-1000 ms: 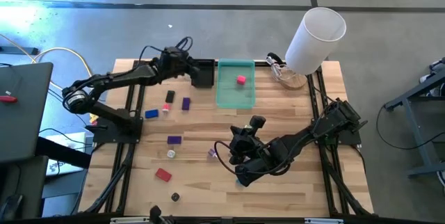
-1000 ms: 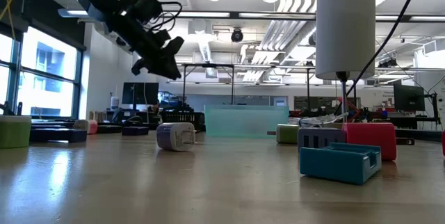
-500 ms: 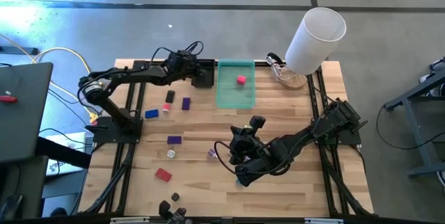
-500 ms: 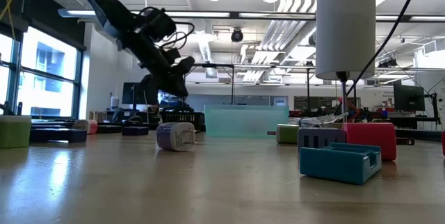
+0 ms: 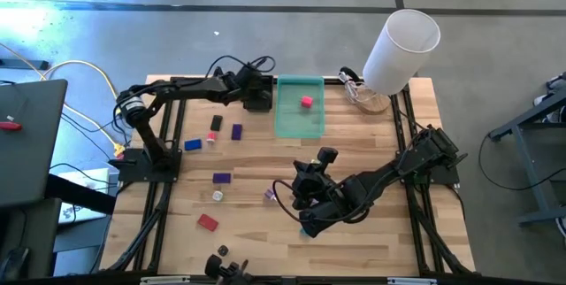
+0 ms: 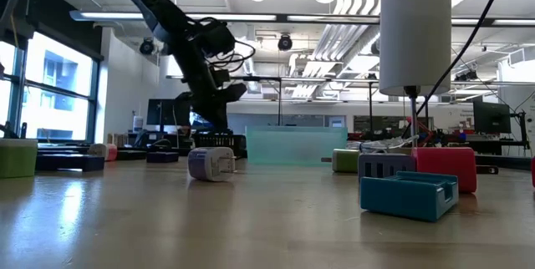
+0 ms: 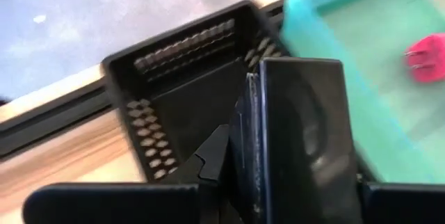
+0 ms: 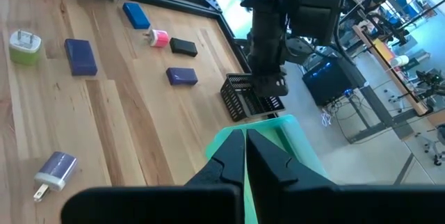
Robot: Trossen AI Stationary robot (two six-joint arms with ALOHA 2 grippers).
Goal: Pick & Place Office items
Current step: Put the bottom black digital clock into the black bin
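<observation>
green tray (image 5: 299, 121) stands beside black tray (image 5: 257, 101).

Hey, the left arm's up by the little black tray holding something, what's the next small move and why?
Probably lower slightly and open the left end effector. It grips a black piece right over the small black tray, beside the green tray, so releasing there should drop it in.

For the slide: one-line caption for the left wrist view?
Left gripper holds a flat black block over the small black mesh tray, beside the translucent green tray.
</observation>
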